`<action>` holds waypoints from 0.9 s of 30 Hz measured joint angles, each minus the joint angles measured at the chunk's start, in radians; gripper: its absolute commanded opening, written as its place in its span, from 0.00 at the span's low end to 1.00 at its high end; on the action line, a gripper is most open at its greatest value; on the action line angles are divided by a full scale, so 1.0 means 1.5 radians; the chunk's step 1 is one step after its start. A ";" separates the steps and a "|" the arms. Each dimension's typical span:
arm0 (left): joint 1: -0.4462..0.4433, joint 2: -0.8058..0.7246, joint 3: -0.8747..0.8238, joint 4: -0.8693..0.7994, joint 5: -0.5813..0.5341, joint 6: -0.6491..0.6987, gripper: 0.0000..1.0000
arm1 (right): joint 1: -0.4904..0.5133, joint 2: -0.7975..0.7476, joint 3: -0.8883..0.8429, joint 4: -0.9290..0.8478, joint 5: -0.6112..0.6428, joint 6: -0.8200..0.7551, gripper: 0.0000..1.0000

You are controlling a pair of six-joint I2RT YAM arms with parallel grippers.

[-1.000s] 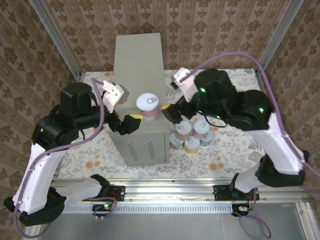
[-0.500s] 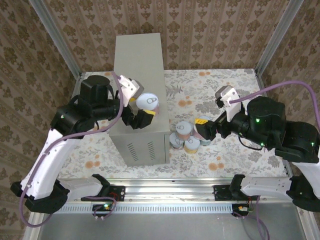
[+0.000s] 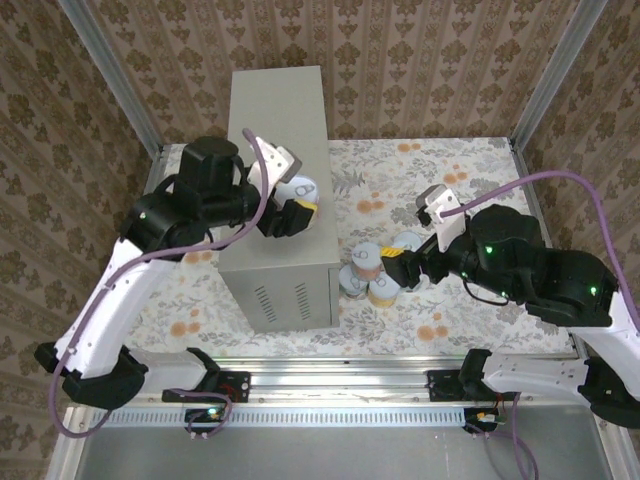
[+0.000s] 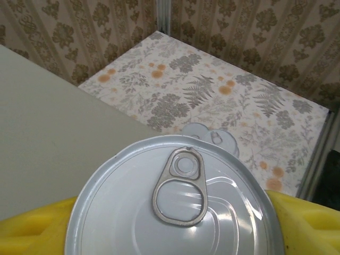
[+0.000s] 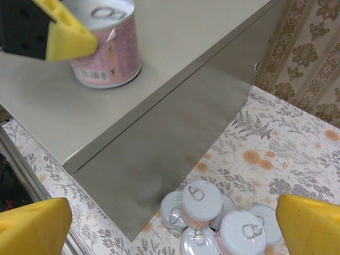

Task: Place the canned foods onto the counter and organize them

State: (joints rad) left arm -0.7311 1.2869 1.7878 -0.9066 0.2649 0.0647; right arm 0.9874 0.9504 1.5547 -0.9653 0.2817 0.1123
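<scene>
Left gripper [image 3: 288,200] has its yellow pads clamped on the pink-label can [image 5: 106,42], so the can's squarely between its fingers, standing upright on the grey counter's [image 3: 275,110] flat top. Right gripper [image 5: 171,226] is wide open, holding nothing. The other cans [image 5: 202,201] sit bunched on the floral surface [image 5: 276,159] far below it.

From the left wrist, the can [image 4: 175,212] is cropped below, its label hidden.
</scene>
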 measured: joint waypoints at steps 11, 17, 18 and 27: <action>0.107 0.174 0.239 -0.034 -0.001 0.031 0.67 | 0.001 -0.009 -0.073 0.035 -0.003 0.017 1.00; 0.176 0.290 0.368 -0.039 0.001 0.039 0.68 | 0.001 -0.012 -0.092 0.053 -0.003 0.017 1.00; 0.188 0.311 0.388 -0.042 0.001 0.040 0.68 | 0.001 -0.012 -0.093 0.057 -0.003 0.017 1.00; 0.277 0.434 0.507 -0.060 0.003 0.042 0.68 | 0.001 -0.014 -0.130 0.094 -0.008 0.017 1.00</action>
State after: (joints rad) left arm -0.3153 1.9381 2.5481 -0.9966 0.2687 0.1276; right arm 0.9894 0.9295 1.3598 -0.8246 0.2695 0.1383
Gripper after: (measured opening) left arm 0.734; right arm 0.999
